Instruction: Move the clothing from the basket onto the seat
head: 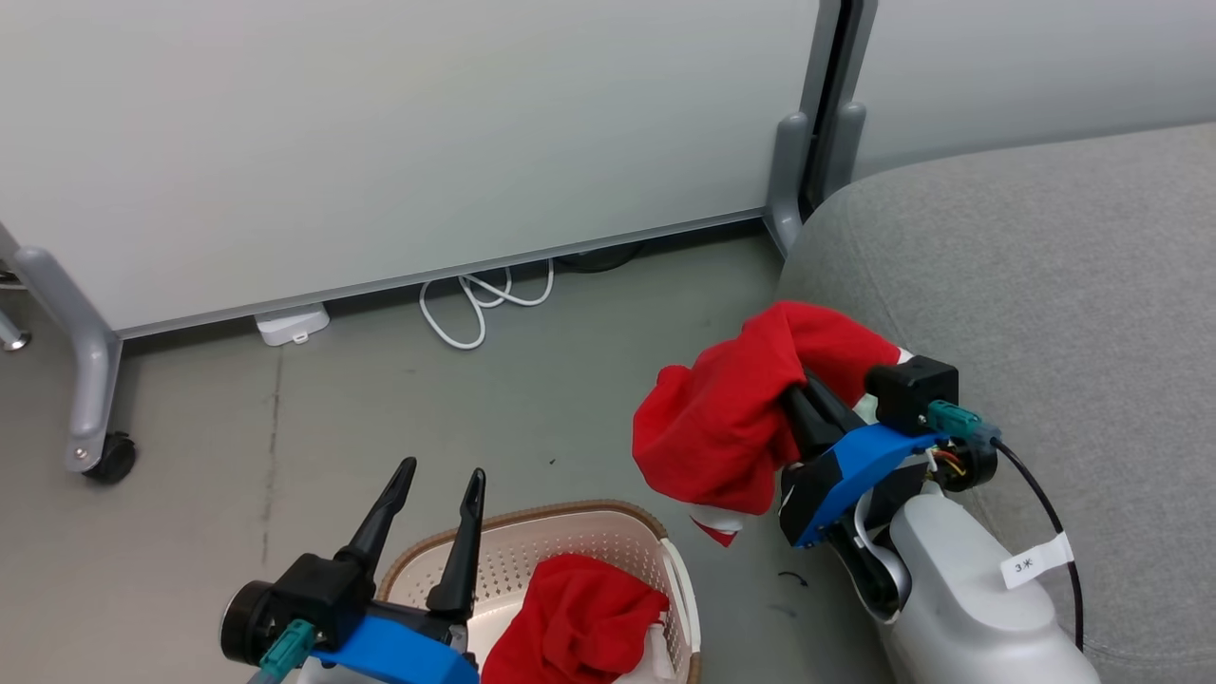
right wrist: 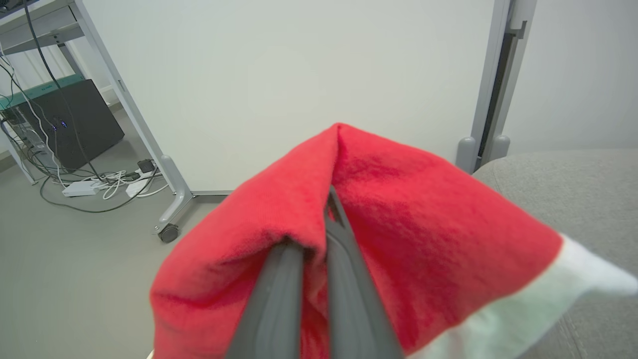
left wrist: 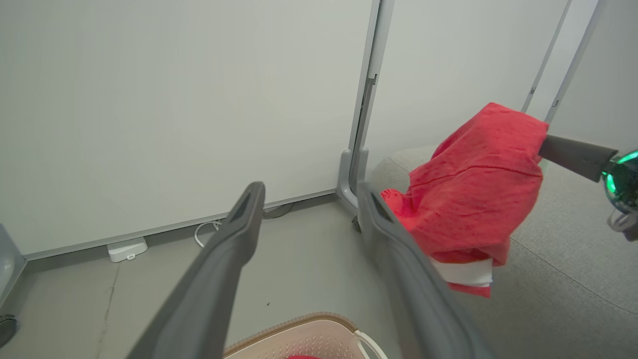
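1. Our left gripper [head: 442,467] hovers at the near left side of the basket [head: 676,560]. Its two dark fingers are spread wide with nothing between them. We judge it is free to take the next piece.

2. The basket sits on the floor [head: 532,408], well left of the seat. One plain red garment [head: 570,617] lies crumpled inside it against the right wall. That half of the job is not yet started.

3. The banded red garment [head: 722,418] is out of the basket and up in the air, draped over our right gripper's fingers. Its white band hangs at the lower edge. In the head view it hangs between the basket and the seat's rounded corner. Its upper fold is just at the seat's edge, and we cannot tell whether it touches the upholstery.

4. Our right gripper [head: 809,397] is clamped tight on a fold of this banded garment. In the right wrist view the two fingers are pressed together with the cloth bunched over them.

5. The seat [head: 1045,285] has no clothing resting on it in what we can see.

6. By our reckoning, we are less than halfway through. The first garment is lifted and almost there but not set down, so it has to be carried over the cushion and let go. The second has to be picked, carried and dropped.
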